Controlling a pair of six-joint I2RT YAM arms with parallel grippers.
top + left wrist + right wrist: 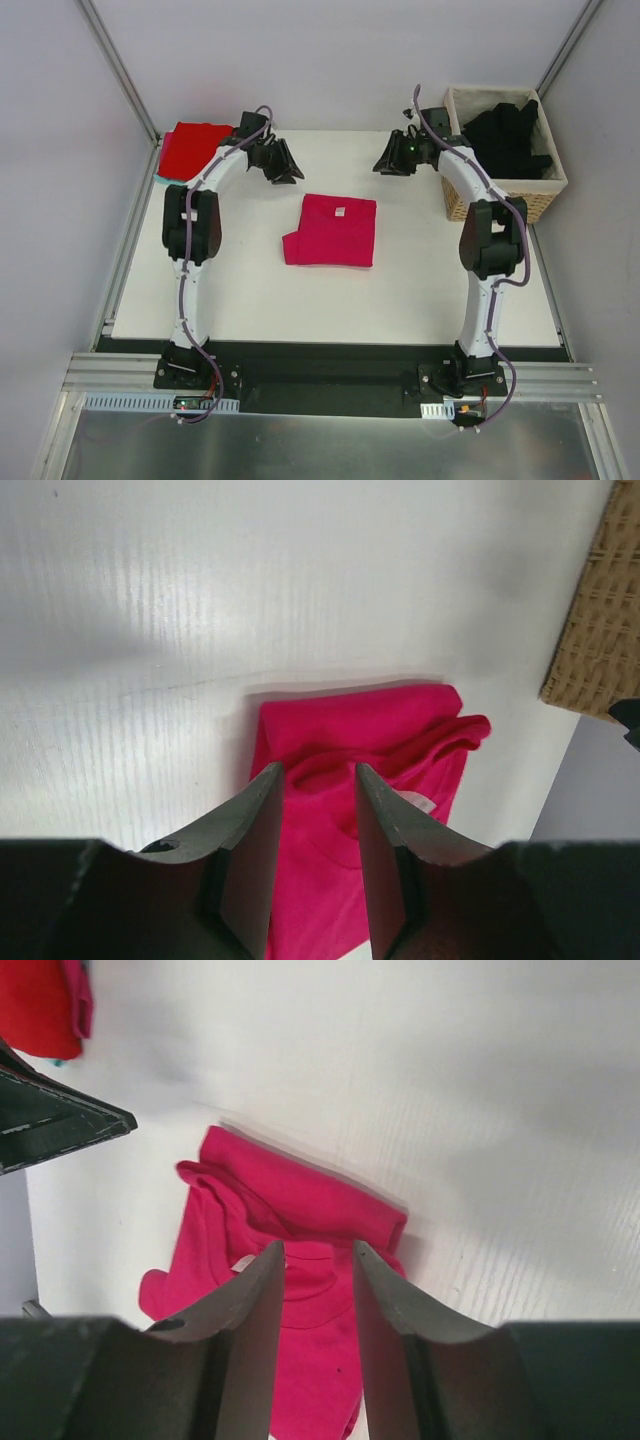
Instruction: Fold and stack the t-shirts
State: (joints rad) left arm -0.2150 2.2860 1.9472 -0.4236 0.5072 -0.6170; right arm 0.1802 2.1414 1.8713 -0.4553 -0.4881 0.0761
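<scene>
**Both hands open and empty, pink shirt lying mid-bench**

Left hand: fingers parted, nothing between them, raised over the far-left part of the bench. Right hand: same, parted and empty, over the far-right part, just beside the wicker basket.

The magenta-pink t-shirt lies between and nearer than the two hands, around the bench centre. It is folded to a rough rectangle, with the white label at its far edge and a loose lump of cloth sticking out at its near-left corner. The red t-shirt sits at the far-left corner. The black t-shirts are heaped in the basket at the far-right corner.

Handling, as a judgement: the cloth is light, limp and layered. A one-point pinch would let it sag and unfold, and it probably slides on the smooth bench. Best to grip all layers at two corners of one edge, one hand on each.
</scene>
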